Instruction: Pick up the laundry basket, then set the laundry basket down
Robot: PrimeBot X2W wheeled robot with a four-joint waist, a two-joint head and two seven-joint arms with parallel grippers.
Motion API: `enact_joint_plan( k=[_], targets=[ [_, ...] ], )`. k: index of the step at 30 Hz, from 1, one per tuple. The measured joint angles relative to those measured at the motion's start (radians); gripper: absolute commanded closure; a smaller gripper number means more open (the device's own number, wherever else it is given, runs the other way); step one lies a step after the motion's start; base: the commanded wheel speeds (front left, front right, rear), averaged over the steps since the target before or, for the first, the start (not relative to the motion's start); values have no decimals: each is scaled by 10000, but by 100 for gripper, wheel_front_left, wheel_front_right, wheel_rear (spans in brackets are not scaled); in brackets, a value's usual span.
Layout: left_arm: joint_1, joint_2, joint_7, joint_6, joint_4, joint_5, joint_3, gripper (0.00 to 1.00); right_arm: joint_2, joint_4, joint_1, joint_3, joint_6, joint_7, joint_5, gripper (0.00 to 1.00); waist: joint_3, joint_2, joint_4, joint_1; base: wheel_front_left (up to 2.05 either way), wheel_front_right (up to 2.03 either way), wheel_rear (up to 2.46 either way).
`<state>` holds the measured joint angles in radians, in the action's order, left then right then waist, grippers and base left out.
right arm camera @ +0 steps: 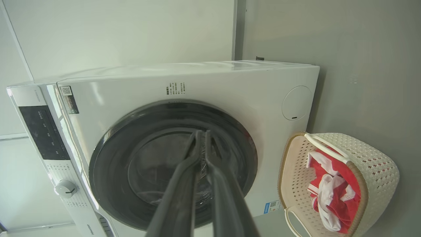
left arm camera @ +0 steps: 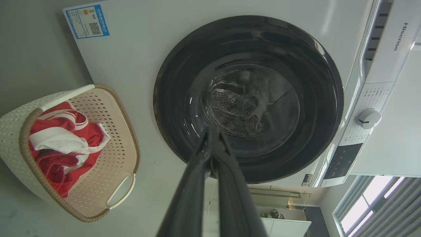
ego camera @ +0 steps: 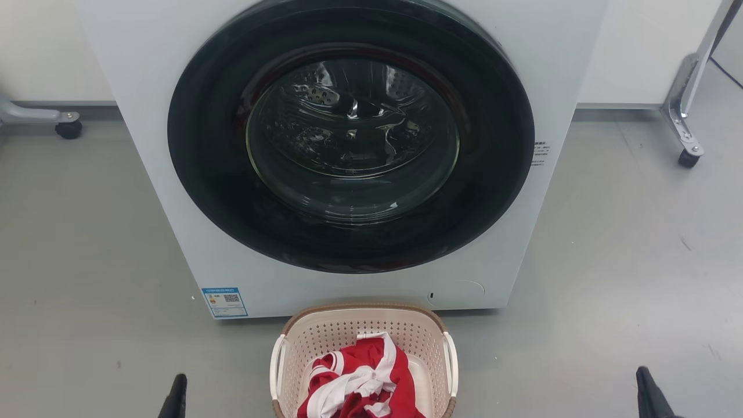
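Currently basket (ego camera: 348, 332) is sitting on the floor (ego camera: 87, 244), near side of the washer (ego camera: 145, 87), just apart from it, carrying red-white cloth (ego camera: 360, 380). Left pincer (left arm camera: 213, 132) is hanging clenched on nothing, left of the basket. Right pincer (right arm camera: 201, 133) is hanging clenched, empty, well right of it.

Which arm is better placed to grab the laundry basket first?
Left. In the head view the left tool sits closer to the laundry basket than the right tool does. Both tools are shut and clear of it; a two-handle lift may need both.
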<state>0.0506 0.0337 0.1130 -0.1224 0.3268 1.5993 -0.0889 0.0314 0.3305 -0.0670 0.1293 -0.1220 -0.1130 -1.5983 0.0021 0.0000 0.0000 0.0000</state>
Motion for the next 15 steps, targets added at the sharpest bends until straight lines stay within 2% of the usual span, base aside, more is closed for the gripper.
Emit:
enact_joint_plan(
  k=[9,15],
  targets=[
    [-328,-54,-221,8,151,-58,288,0,-109,228,288,-343,4,236,2,0,1,0,4,0,0,0,0],
    [-328,-52,-458,176,-52,-535,401,0,-107,213,285,-529,92,453,245,0,5,0,10,0,0,0,0]
  ],
)
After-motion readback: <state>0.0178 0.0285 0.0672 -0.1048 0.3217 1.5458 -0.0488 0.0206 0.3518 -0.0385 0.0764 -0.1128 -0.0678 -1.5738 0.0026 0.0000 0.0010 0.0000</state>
